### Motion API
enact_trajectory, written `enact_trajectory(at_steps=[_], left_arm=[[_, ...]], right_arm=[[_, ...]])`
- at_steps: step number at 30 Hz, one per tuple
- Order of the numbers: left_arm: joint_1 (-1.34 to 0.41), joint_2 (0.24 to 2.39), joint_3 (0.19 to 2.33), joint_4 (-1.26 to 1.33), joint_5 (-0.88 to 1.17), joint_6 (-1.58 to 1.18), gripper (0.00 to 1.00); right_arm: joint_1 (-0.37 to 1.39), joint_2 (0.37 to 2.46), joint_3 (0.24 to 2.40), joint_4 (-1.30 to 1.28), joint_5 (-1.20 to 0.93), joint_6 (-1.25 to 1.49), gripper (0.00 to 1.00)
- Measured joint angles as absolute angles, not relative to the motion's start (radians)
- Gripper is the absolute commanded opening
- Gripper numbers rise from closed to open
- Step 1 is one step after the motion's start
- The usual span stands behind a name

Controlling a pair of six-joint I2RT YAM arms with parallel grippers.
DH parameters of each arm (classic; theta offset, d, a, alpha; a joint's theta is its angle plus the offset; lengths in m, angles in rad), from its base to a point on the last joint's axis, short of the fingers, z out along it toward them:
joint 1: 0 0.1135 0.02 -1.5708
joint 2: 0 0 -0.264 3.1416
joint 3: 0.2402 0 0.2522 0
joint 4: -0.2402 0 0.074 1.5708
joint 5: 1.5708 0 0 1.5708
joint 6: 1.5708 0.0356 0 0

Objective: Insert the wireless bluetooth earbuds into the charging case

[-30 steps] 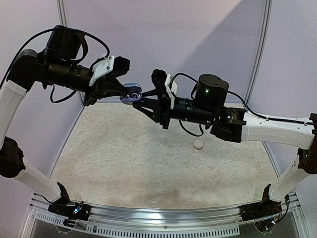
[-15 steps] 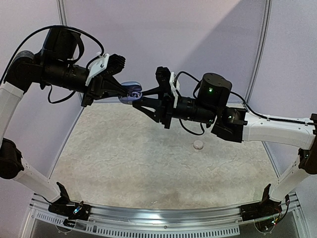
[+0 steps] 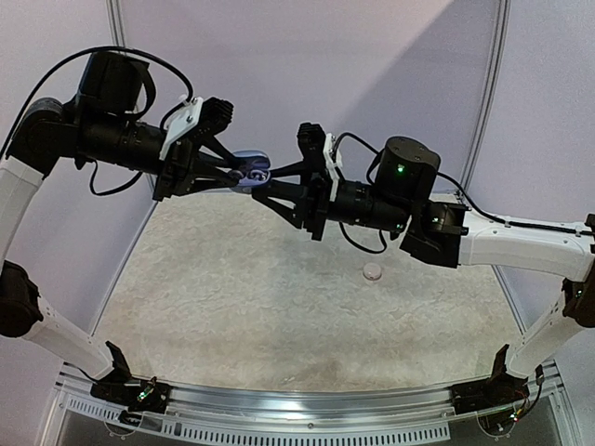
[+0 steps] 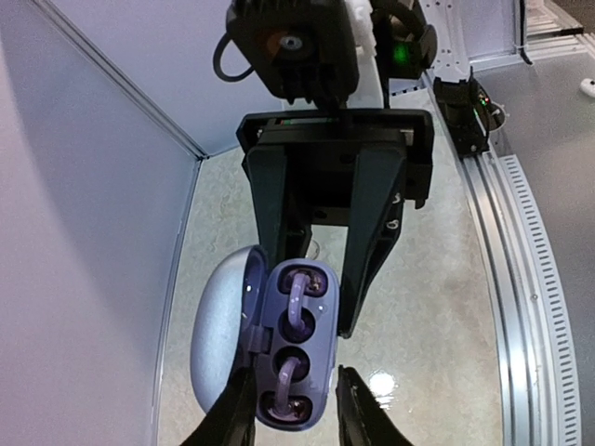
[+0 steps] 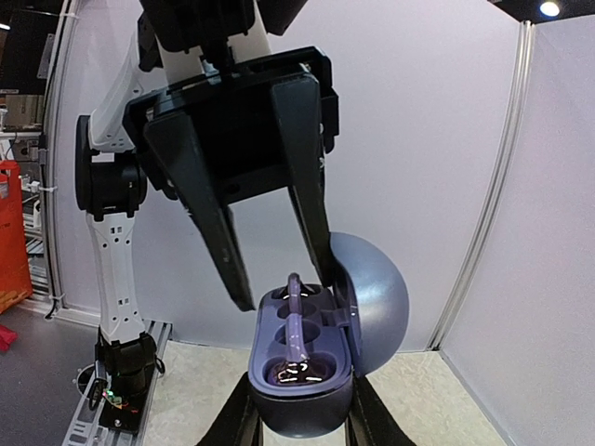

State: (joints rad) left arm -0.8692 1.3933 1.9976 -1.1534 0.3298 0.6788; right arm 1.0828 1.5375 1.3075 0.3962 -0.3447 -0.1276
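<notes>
Evidently found the left jaws spread, one finger just beside the domed lid point(image 5: 372, 288) and the other standing apart from it, so gripping nothing. Saw the charging case point(image 3: 249, 173) aloft between the two arms, above the far part of the desk point(image 3: 279, 325), hinged open with its wells point(image 4: 296, 339) plain in both wrist views. Judged it light, stiff and smooth-shelled, hence slippery. Thought it best taken across the sides of the lower shell, never by the lid, with the hinge the likely weak point. Found the right jaws pinching that lower shell from both sides.

Further right, spotted one small whitish round disc lying alone on the desk below the right arm. Judged such a piece almost weightless, hard, rounded, and prone to roll or squirt out of a pinch. Would take it across its widest part with a shallow, gentle nip, squarely from above.

Could not tell whether the wells already held any earbuds; made out only lilac loops point(image 4: 296, 307) and a shiny glint in there. Could not find the earbuds anywhere on the desk. Could not tell from so small a blob which way the whitish disc faced.
</notes>
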Motion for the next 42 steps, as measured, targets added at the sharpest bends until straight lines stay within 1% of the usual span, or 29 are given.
enact_trajectory(at_steps=[10, 12, 14, 18, 23, 33, 38, 42], left_arm=[[-0.869, 1.417, 2.143, -1.201, 0.327, 0.657, 0.36], [-0.869, 1.431, 2.181, -1.207, 0.323, 0.638, 0.38], [-0.867, 1.441, 2.206, -1.2, 0.306, 0.619, 0.38], [-0.804, 1.439, 2.175, -1.144, 0.258, 0.577, 0.39], [-0.735, 1.467, 2.118, -1.079, 0.211, 0.515, 0.4], [-0.772, 1.504, 2.067, -1.055, 0.316, 0.486, 0.39], [-0.807, 1.504, 2.067, -1.068, 0.369, 0.516, 0.38], [-0.84, 1.502, 2.067, -1.082, 0.366, 0.559, 0.38]], right_arm=[[1.065, 1.52, 1.302, 0.413, -0.328, -0.105, 0.0], [1.064, 1.52, 1.301, 0.411, -0.328, -0.105, 0.0], [1.064, 1.52, 1.301, 0.409, -0.331, -0.105, 0.0], [1.067, 1.518, 1.301, 0.4, -0.355, -0.112, 0.0], [1.092, 1.517, 1.318, 0.329, -0.38, -0.162, 0.0], [1.108, 1.531, 1.37, 0.301, -0.393, -0.185, 0.0], [1.106, 1.547, 1.383, 0.283, -0.364, -0.18, 0.0], [1.103, 1.552, 1.383, 0.256, -0.359, -0.152, 0.0]])
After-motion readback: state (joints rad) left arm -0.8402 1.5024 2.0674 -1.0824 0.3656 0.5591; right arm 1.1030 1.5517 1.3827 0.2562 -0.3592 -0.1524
